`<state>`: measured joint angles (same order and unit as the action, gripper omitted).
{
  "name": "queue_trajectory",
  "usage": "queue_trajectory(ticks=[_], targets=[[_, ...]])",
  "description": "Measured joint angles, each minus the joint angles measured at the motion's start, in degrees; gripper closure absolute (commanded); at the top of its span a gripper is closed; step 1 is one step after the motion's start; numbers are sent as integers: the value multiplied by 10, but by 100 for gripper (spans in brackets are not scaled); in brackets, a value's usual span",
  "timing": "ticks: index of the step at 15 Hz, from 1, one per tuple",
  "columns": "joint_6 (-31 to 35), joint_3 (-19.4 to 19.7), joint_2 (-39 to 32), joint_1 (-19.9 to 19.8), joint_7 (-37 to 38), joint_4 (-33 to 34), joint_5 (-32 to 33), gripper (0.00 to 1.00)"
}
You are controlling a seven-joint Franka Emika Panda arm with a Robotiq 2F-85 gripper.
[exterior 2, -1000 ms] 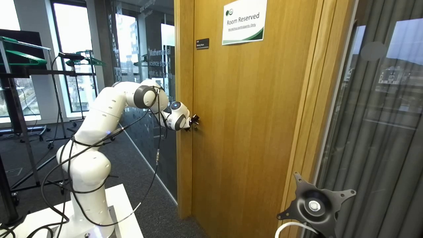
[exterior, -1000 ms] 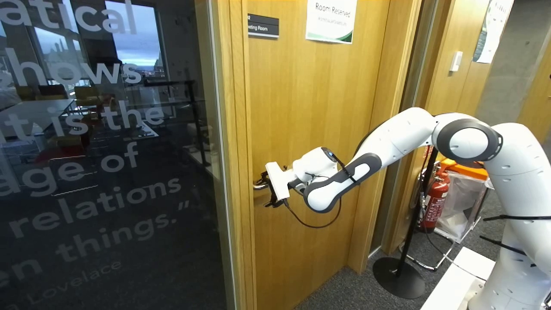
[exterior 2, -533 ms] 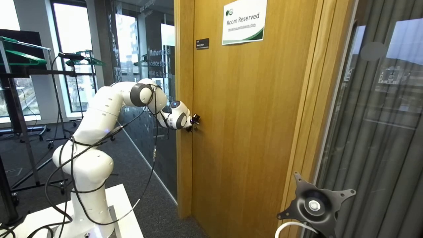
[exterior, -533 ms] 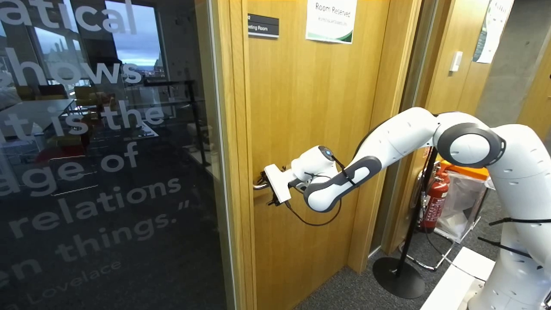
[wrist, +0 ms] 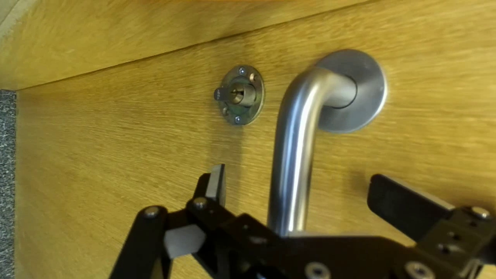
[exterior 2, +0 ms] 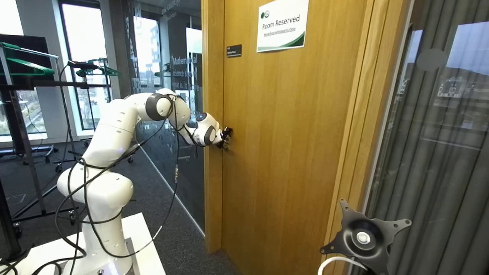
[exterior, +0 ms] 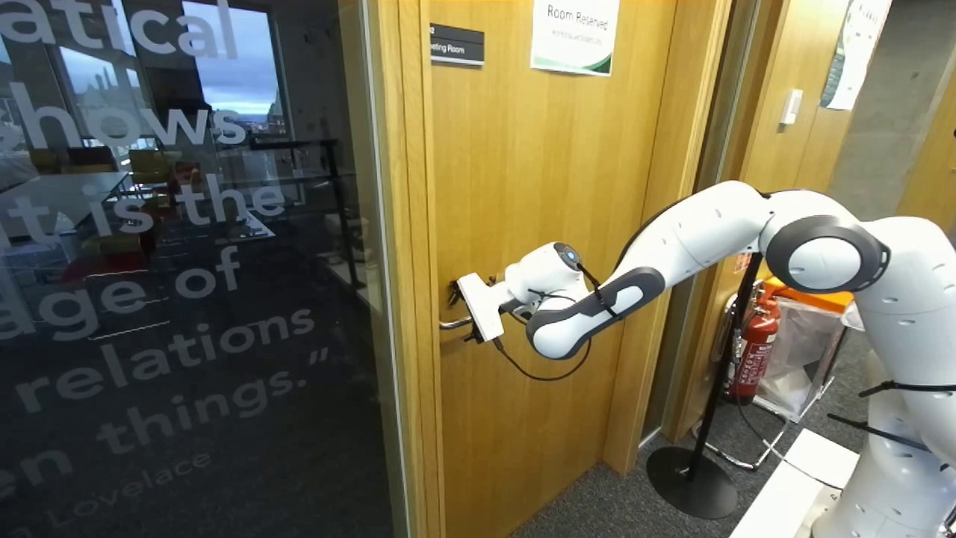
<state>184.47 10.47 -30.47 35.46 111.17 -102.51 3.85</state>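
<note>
The tool [wrist: 298,182] is spread, the metal handle [wrist: 294,151] between its fingers [wrist: 403,205]; on the door [wrist: 135,131] beyond it sits a lock [wrist: 242,95].

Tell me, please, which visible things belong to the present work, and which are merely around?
In the work:
Robotiq gripper
metal lever door handle, between the open jaws
wooden door

Merely around:
red fire extinguisher
"Room Reserved" notice, on the door
black mounting plate

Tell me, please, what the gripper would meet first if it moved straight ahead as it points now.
Likely the door handle: in the wrist view it runs between the open fingers of the gripper. These fingers might touch the door sooner; depth is unclear.
</note>
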Motion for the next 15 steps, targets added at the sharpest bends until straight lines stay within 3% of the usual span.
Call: queue_trajectory(ticks=[5,13,15], targets=[[0,7,5,7,0,2,0,3],[0,29,19,22,7,-11,-3,0],[0,34,27,28,10,-21,-4,13]])
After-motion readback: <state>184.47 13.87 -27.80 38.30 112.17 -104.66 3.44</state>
